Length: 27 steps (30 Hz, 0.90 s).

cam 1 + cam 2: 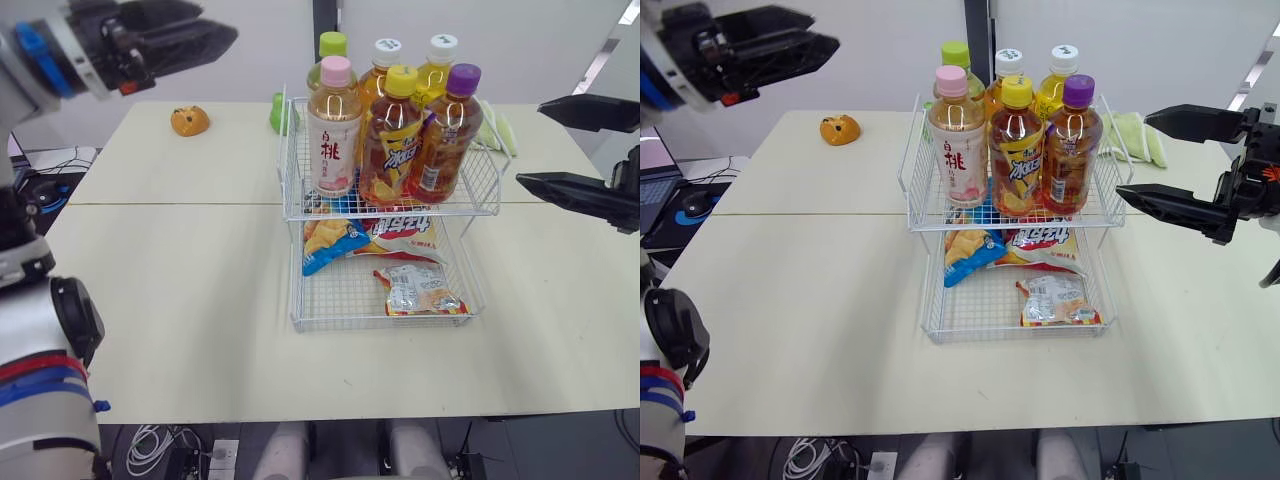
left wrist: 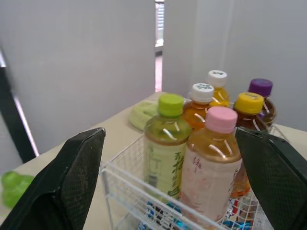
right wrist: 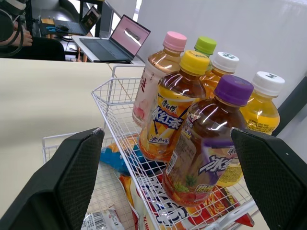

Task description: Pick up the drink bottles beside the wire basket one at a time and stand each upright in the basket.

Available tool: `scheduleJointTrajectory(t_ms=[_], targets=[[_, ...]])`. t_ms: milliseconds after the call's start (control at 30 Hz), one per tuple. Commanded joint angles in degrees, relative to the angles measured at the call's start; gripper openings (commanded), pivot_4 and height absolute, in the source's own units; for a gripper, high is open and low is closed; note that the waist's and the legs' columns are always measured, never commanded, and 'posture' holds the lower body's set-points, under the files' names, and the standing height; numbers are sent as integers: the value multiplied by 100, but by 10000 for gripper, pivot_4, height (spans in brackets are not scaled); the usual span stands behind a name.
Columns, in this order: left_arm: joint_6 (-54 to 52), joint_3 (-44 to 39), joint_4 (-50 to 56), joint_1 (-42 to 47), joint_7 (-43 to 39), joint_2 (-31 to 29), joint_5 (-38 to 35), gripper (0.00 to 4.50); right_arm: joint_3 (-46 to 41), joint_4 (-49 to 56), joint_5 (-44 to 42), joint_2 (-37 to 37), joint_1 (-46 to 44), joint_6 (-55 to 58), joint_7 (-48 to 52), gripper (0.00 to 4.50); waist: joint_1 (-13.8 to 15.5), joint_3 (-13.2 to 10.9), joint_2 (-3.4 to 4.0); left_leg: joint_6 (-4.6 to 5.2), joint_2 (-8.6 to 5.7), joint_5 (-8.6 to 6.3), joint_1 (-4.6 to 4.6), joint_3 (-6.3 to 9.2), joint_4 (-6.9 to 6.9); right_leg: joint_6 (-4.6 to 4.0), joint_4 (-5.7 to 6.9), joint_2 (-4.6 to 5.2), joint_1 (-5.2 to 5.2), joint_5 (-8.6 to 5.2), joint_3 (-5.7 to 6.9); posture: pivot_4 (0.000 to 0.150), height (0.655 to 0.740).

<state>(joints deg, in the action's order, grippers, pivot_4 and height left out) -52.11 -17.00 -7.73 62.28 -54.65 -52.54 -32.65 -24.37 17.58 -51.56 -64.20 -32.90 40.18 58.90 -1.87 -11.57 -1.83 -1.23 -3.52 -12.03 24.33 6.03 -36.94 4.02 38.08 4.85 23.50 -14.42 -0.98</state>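
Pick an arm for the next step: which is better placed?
Right, probably: its open fingers sit at the right of the white wire basket; the left fingers hang high, far off. Six plastic drink bottles already stand upright inside.

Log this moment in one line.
bottles: six upright, basket top tier | left hand: open, empty, raised | right hand: open, empty, beside basket | task: looks done

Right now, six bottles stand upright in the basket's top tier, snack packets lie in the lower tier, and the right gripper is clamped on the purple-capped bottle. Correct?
Not quite. The right gripper is open and empty, apart from the basket; the purple-capped bottle stands free in the top tier, as the right eye view shows. The rest holds.
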Motion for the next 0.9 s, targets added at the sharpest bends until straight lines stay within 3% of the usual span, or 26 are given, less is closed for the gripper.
scheduleJointTrajectory(t_ms=[33, 167, 267, 367, 567, 900], targets=[[718, -520, 739, -846, 664, -187, 476, 44796, -121, -230, 514, 69, -143, -516, -313, 45000, 4, 1, 1, 0, 0, 0, -2, -2, 1, 0, 1, 1, 0, 0, -2, 1500, 7400], [1055, -855, 1286, -2110, 1160, -94, 761, 44796, -277, -572, 926, 381, -7, -924, -708, 45000, 25, 2, 0, 0, 3, 0, -3, -1, -1, -6, -3, 0, -3, 4, 1, 1500, 7400], [1633, -1108, 1369, -3271, 1642, 258, 1152, 44796, -362, -804, 1597, 948, 330, -1671, -1255, 45000, 38, 7, 3, 0, 1, 0, -10, -5, 2, -6, -3, 4, -9, 4, -1, 1500, 7400], [2297, -1059, 1396, -3859, 2432, 693, 1694, 44796, -405, -1068, 2210, 1328, 688, -2412, -1592, 45000, 75, 7, 2, 0, 2, 0, -23, -4, 8, -9, -5, 5, -18, 6, 0, 1500, 7400], [3541, -1074, 700, -4291, 3560, 1610, 2226, 44796, -499, -1877, 3418, 2205, 1764, -4112, -2498, 45000, 208, 50, -4, -1, 0, 0, -30, -5, 11, -10, -9, 5, -23, 10, 0, 1500, 7400], [4075, -1028, 176, -4576, 3294, 1905, 1873, 44796, -303, -3013, 4099, 2750, 2043, -5208, -3287, 45000, 135, 58, 11, -1, 9, 0, -54, -23, 13, -15, -1, -4, -33, 12, -11, 1500, 7400]])
